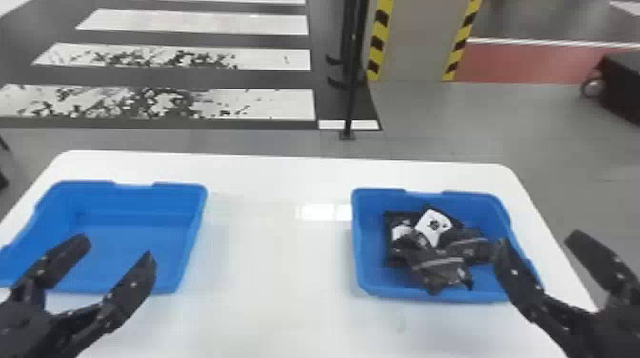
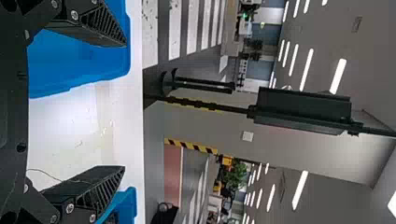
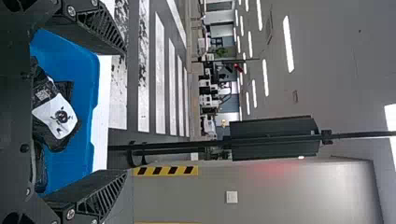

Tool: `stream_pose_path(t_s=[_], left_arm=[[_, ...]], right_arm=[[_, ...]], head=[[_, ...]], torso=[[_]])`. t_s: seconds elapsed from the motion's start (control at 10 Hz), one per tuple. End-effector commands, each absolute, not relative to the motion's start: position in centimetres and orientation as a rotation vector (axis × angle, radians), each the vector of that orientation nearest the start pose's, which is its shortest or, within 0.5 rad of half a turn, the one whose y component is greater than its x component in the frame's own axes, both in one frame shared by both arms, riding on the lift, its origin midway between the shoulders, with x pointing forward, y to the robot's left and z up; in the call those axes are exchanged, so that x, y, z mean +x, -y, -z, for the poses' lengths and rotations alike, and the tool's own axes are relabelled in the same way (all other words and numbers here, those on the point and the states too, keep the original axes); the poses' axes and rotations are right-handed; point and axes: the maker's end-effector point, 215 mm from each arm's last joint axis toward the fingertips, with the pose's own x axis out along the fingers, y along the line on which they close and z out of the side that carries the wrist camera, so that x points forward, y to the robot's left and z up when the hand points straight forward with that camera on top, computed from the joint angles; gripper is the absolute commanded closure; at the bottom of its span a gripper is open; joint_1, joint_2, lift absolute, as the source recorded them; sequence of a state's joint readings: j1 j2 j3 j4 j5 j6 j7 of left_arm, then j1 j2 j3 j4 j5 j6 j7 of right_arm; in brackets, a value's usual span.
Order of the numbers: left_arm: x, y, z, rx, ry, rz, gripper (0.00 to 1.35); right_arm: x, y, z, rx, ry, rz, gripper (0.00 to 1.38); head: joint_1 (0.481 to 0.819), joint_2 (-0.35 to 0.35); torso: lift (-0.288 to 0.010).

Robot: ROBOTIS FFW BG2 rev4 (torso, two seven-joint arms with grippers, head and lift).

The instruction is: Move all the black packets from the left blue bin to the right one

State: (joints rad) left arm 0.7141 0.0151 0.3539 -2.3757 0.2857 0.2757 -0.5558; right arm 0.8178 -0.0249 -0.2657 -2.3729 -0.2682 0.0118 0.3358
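Black packets [image 1: 440, 266] heaped in right bin [image 1: 361, 247], left gripper [image 1: 116, 249] near left bin [image 1: 190, 221], right gripper [image 1: 536, 240] near packets, all jaws released

Past the white rectangular table [image 1: 281, 266], you see a thin black metal pole [image 1: 351, 104] beside a grey pillar [image 1: 414, 43] with yellow-and-black edges.

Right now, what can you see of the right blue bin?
The right blue bin is open-topped, apparently plastic, with rounded corners and a shallow dip in its far rim. It sits upright on the white table, holding a loose heap of black packets, with white patches showing. One finger of the open right hand overlaps its right side; contact can't be told.
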Motion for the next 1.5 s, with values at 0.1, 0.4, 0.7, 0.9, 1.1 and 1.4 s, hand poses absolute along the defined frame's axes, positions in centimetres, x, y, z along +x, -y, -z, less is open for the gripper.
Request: stream_pose_path(t_s=[0.1, 0.4, 0.7, 0.9, 1.1, 1.4], left_arm=[[35.4, -28.3, 28.5, -0.038, -0.074, 0.273, 0.17], [35.5, -27.7, 28.5, -0.065, -0.063, 0.262, 0.17], [35.5, -27.0, 29.5, -0.095, -0.092, 0.263, 0.17], [35.6, -26.6, 29.8, -0.109, -0.102, 0.269, 0.17], [35.6, -26.4, 29.9, -0.110, -0.105, 0.271, 0.17], [35.6, -26.4, 30.1, -0.114, -0.112, 0.270, 0.17]], right_arm=[[33.2, 26.9, 26.5, 0.074, -0.014, -0.164, 0.13], [32.9, 26.8, 26.9, 0.078, -0.026, -0.163, 0.13], [32.9, 26.8, 26.9, 0.086, -0.025, -0.164, 0.13], [33.0, 26.7, 27.1, 0.095, -0.025, -0.165, 0.13], [33.0, 26.6, 27.1, 0.100, -0.024, -0.166, 0.13], [33.0, 26.6, 27.1, 0.104, -0.026, -0.167, 0.13]], head=[[0.695, 0.004], [0.695, 0.031], [0.695, 0.009], [0.695, 0.005], [0.695, -0.001], [0.695, -0.004]], torso=[[-0.150], [-0.150], [-0.150], [-0.150], [-0.150], [-0.150]])
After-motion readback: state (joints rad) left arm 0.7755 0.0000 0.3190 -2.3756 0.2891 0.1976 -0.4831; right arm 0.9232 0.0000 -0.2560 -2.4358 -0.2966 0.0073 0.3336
